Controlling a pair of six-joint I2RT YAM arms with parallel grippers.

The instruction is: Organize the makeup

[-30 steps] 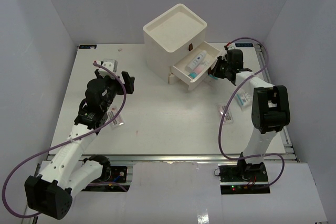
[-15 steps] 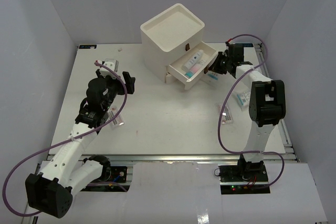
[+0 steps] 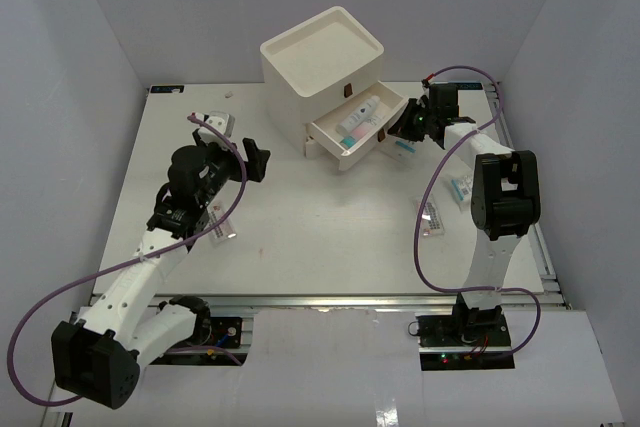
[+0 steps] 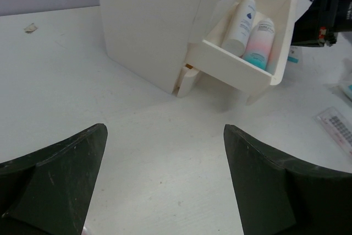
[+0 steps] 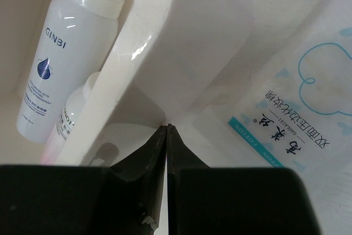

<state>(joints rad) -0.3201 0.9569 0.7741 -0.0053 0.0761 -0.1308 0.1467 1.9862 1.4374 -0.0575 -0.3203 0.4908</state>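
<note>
1. White matt table (image 3: 330, 237) filling the middle of the top view, lightly scuffed, seen from above.
2. Pale grey-lilac back wall (image 3: 200, 7) across the top of the frame, plain and unmarked.
3. Matching left wall (image 3: 50, 117) slanting down the left edge, and right wall (image 3: 590, 97) down the right edge, boxing in the table on three sides.
4. Silver metal rail (image 3: 330, 300) along the table's near edge, low in the frame.
5. White flat panel (image 3: 340, 377) below the rail, at the bottom centre and right.
6. Soft, even light throughout, with faint shadows only.
</note>
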